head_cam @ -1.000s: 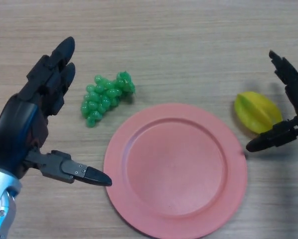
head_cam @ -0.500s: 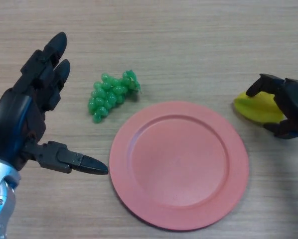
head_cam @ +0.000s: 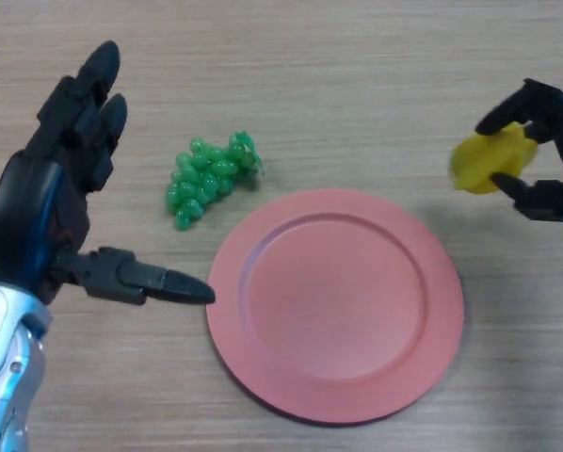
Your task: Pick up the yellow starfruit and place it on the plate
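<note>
The yellow starfruit [head_cam: 490, 160] is held off the table at the right edge, pinched between the fingers and thumb of my right hand [head_cam: 551, 151]. It hangs up and to the right of the pink plate [head_cam: 335, 302], which lies flat in the middle of the wooden table with nothing on it. My left hand [head_cam: 46, 212] hovers open at the left, fingers straight and thumb pointing toward the plate's left rim.
A bunch of green grapes [head_cam: 207, 178] lies on the table just above the plate's upper left rim, between the plate and my left hand. The wooden tabletop [head_cam: 338, 75] fills the whole view.
My right hand closed on the starfruit and lifted it up off the table. The left hand stayed nearly still.
</note>
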Controlling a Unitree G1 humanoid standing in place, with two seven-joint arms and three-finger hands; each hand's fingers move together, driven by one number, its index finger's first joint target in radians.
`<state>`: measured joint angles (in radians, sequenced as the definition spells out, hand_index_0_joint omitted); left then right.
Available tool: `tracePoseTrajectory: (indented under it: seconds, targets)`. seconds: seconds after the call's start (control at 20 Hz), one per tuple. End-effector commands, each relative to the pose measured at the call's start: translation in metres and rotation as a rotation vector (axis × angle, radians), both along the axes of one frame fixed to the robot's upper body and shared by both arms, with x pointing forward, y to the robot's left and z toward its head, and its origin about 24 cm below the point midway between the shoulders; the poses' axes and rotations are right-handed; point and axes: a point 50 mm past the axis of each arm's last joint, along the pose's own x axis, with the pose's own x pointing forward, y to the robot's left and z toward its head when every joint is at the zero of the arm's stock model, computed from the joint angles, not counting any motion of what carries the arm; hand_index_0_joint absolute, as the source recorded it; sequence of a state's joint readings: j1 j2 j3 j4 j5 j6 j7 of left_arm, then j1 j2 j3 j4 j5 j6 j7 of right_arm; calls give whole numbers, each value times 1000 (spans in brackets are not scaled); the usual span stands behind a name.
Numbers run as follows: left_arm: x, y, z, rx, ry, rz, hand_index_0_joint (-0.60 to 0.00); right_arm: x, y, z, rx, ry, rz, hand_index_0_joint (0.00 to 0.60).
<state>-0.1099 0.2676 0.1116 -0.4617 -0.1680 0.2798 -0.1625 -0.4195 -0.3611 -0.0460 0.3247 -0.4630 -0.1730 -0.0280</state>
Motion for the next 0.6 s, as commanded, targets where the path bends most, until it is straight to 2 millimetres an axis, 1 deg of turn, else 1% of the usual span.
tracePoseTrajectory:
  seconds: [0.05, 0.1, 0.15, 0.2, 0.25, 0.3, 0.35, 0.4, 0.45, 0.5, 0.55, 0.6]
  targets:
    - [-5, 2, 30, 27, -175, 22, 0, -5, -4, 46, 78, -208, 25, 600]
    - [-6, 0, 33, 24, -188, 14, 0, -10, 2, 50, 157, -193, 52, 600]
    - [-7, 0, 33, 23, -190, 11, 0, -12, 4, 51, 185, -193, 57, 600]
    - [-9, -1, 32, 27, -200, 11, 0, -17, 11, 53, 264, -170, 82, 600]
    - [-9, -1, 32, 27, -202, 11, 0, -20, 14, 53, 298, -153, 94, 600]
    - [-9, -1, 32, 26, -200, 10, 0, -26, 23, 50, 401, -117, 116, 600]
    - [-9, 0, 32, 25, -199, 10, 0, -28, 25, 49, 411, -106, 118, 600]
    - [-10, 2, 33, 29, -211, 12, 0, -31, 32, 45, 421, -82, 133, 600]
    - [-10, 3, 34, 29, -214, 12, 0, -32, 35, 42, 431, -66, 141, 600]
    - [-9, 6, 36, 26, -220, 15, 0, -35, 46, 32, 456, -17, 149, 600]
    - [-8, 6, 36, 24, -220, 16, 0, -36, 49, 29, 475, 1, 155, 600]
    - [-8, 8, 36, 20, -224, 17, 0, -38, 59, 17, 464, 54, 168, 600]
